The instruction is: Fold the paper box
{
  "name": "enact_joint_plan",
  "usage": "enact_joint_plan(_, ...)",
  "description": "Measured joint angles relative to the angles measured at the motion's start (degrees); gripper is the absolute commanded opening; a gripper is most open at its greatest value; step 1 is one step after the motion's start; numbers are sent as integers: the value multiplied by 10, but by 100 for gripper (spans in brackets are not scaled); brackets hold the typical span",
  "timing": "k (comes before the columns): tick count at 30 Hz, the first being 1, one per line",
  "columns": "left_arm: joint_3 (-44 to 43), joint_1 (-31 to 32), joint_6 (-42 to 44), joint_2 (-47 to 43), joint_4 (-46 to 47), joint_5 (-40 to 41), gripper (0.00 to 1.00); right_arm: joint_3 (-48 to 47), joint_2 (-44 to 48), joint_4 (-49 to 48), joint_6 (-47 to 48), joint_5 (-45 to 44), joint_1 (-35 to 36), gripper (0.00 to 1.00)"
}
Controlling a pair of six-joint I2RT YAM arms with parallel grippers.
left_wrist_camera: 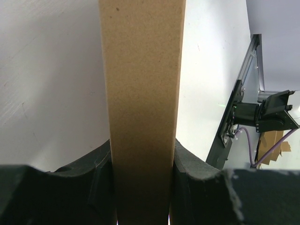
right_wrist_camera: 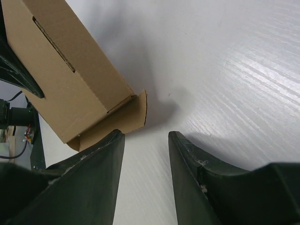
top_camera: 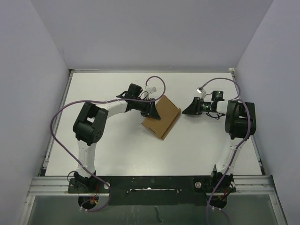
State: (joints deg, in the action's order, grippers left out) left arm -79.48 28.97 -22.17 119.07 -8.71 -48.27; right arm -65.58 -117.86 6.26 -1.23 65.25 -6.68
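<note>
The brown paper box (top_camera: 162,117) sits partly folded in the middle of the white table, one panel tilted up. My left gripper (top_camera: 151,109) is shut on its left side; in the left wrist view the brown panel (left_wrist_camera: 143,93) runs up between my two dark pads (left_wrist_camera: 192,173). My right gripper (top_camera: 190,108) is open and empty, a short way right of the box. In the right wrist view the box (right_wrist_camera: 65,79), with a slit and a small flap, lies just beyond my left fingertip (right_wrist_camera: 112,140), not touching.
White walls close the table on the left, back and right. The black rail (top_camera: 150,185) with the arm bases runs along the near edge. A purple cable (top_camera: 61,136) loops beside the left arm.
</note>
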Motion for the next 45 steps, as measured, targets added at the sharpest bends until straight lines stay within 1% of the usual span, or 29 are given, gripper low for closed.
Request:
enact_joint_plan(5,-1,-1,2,1,-3,-3,12,-5,-6,-5,-12,0,3,41)
enact_joint_plan(14,-4,-3,2,9,-7,-14,12,-24,-19,-6,-18,0,20,28)
enact_joint_plan(22,-4,-4,3,9,-9,-16,12,-42,-20,3,-9,0,27,24)
enact_joint_plan(25,-4,-4,3,9,-10,-16,12,-48,-25,9,-5,0,27,20)
enact_joint_plan(35,-5,-6,3,11,-14,-19,12,-49,-31,42,23,0,28,20)
enact_joint_plan(38,-8,-7,2,17,-14,-25,12,-53,-31,54,35,-1,31,13)
enact_joint_plan(43,-9,-9,3,18,-15,-28,12,-61,-31,72,56,-2,41,11)
enact_joint_plan(45,-9,-10,3,18,-19,-29,12,-62,-31,79,68,-3,42,6)
